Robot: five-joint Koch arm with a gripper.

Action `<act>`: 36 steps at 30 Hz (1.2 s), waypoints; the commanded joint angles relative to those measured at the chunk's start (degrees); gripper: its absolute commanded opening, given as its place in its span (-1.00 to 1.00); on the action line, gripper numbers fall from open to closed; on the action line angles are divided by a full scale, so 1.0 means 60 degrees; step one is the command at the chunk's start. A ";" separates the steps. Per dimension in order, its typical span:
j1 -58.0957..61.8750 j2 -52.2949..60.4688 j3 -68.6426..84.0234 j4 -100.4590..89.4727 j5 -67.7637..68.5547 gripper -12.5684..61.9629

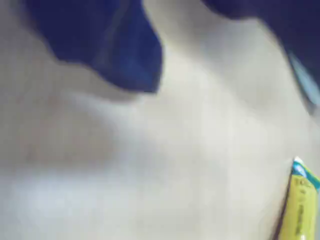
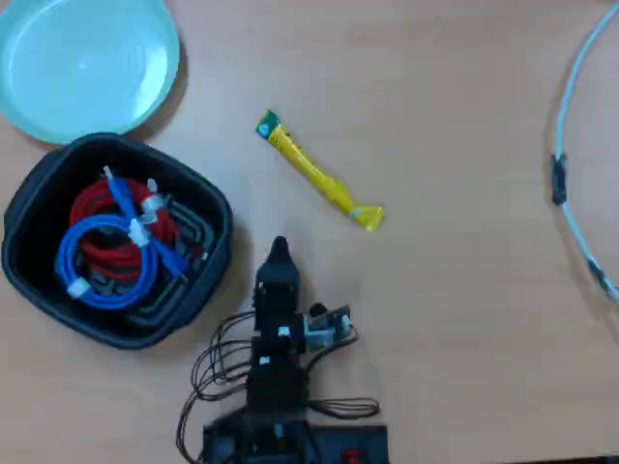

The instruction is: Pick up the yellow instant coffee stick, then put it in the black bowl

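Observation:
The yellow instant coffee stick (image 2: 319, 174) lies diagonally on the wooden table, green end at the upper left, right of the black bowl (image 2: 208, 198). The bowl holds coiled red and blue cables. In the overhead view my gripper (image 2: 279, 247) points up the table, below the stick's middle and apart from it, with its jaws stacked so only one tip shows. The blurred wrist view shows two dark blue jaw shapes apart at the top, my gripper (image 1: 230, 80) empty, and the stick's end (image 1: 301, 200) at the lower right edge.
A light teal round plate (image 2: 87, 63) sits at the top left, touching the bowl's far rim. A pale cable (image 2: 571, 164) curves along the right edge. The arm's base and loose wires (image 2: 280, 406) fill the bottom centre.

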 commanded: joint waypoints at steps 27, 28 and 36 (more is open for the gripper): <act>-0.0454 0.0396 -0.3633 0.7456 0.0205 0.62; -0.0469 0.0381 -0.4189 0.8408 0.0234 0.62; -0.0454 0.0381 -0.6914 1.1499 0.0161 0.62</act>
